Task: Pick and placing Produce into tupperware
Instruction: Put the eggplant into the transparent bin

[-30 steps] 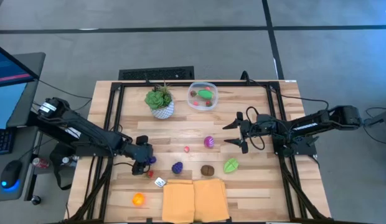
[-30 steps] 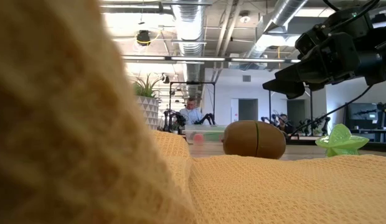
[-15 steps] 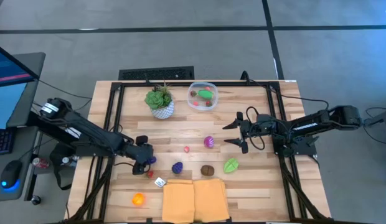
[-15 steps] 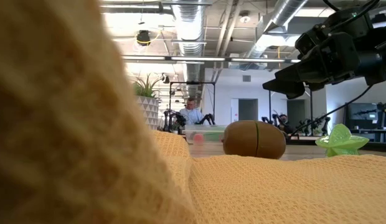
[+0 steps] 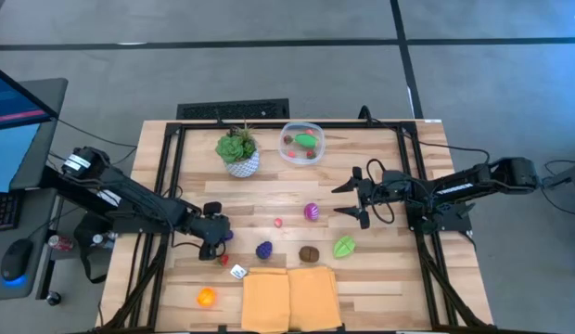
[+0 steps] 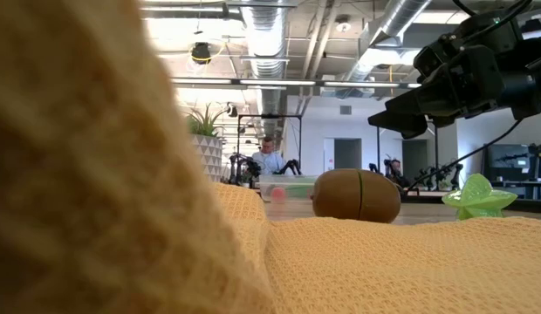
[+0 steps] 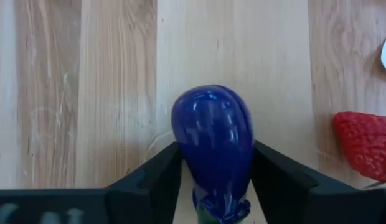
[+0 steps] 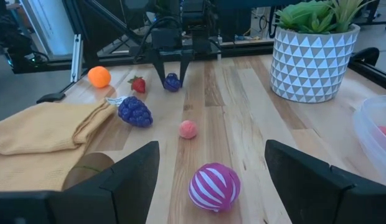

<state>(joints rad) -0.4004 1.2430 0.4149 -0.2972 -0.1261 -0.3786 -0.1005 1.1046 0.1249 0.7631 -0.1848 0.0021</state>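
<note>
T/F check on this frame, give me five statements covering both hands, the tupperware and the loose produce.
1. The left hand has its fingers on either side of a dark blue eggplant. True.
2. The right hand grips the striped purple ball. False: it hangs open, holding nothing, with the striped ball on the wood ahead of it.
3. The tupperware already holds a green piece and red pieces. True.
4. The plant pot lies tipped over. False: it stands upright beside the tupperware.
5. A strawberry lies on the table close to the eggplant. True.
</note>
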